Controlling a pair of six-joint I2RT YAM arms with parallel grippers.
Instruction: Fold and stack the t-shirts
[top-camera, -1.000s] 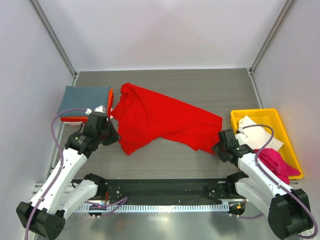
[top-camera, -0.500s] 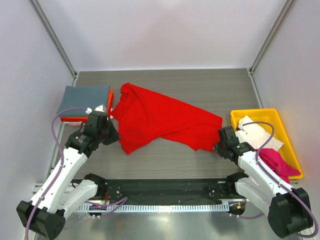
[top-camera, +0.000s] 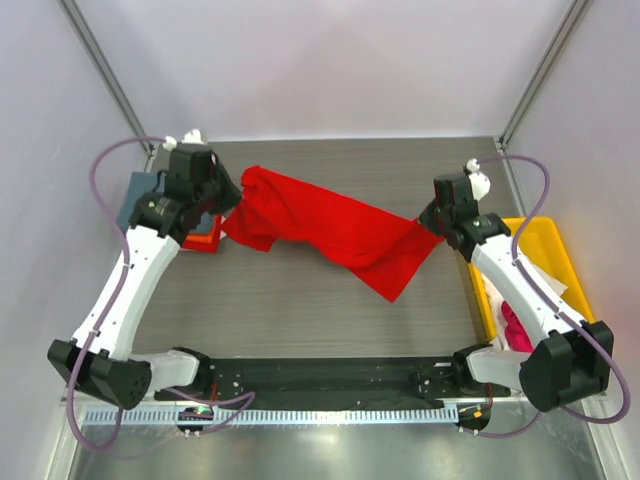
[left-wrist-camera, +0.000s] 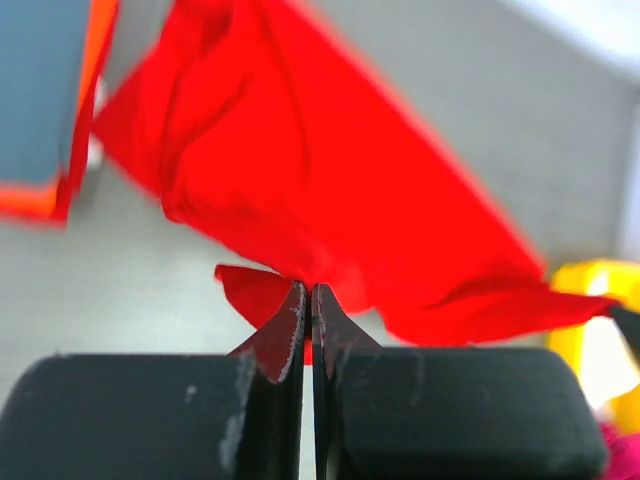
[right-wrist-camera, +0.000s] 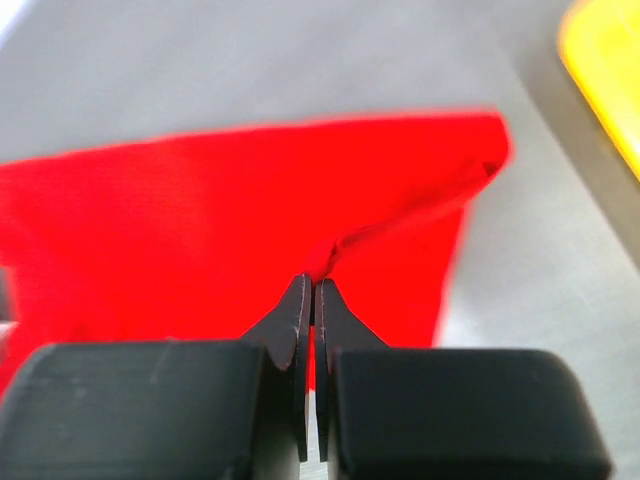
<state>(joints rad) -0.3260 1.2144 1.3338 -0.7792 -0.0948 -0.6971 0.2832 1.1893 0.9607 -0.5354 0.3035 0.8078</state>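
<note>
**Red shirt pinched at both ends, strung between the arms**

Left gripper (top-camera: 228, 203): in my left wrist view the jaws are pressed together (left-wrist-camera: 308, 290) with a fold of the red shirt (left-wrist-camera: 330, 190) nipped at their tips. Right gripper (top-camera: 428, 222): in the right wrist view the jaws are likewise pressed together (right-wrist-camera: 313, 285) on an edge of the same shirt (right-wrist-camera: 200, 210), near one of its corners.

From the top camera I see the red shirt (top-camera: 330, 225) stretched as a slanting band between the two grippers, across the far half of the table (top-camera: 300, 320). It is bunched at the left end, and a loose flap droops toward me right of centre.

Beside the left gripper, at the table's left edge, lies a folded grey-blue shirt (left-wrist-camera: 40, 90) on an orange shirt (left-wrist-camera: 28, 200); the left arm covers much of this stack in the top view.

At the right edge sits the yellow tray (top-camera: 535, 225), partly behind the right arm. It holds a white shirt (top-camera: 545, 285) and a pink shirt (top-camera: 513, 325), both crumpled.
</note>
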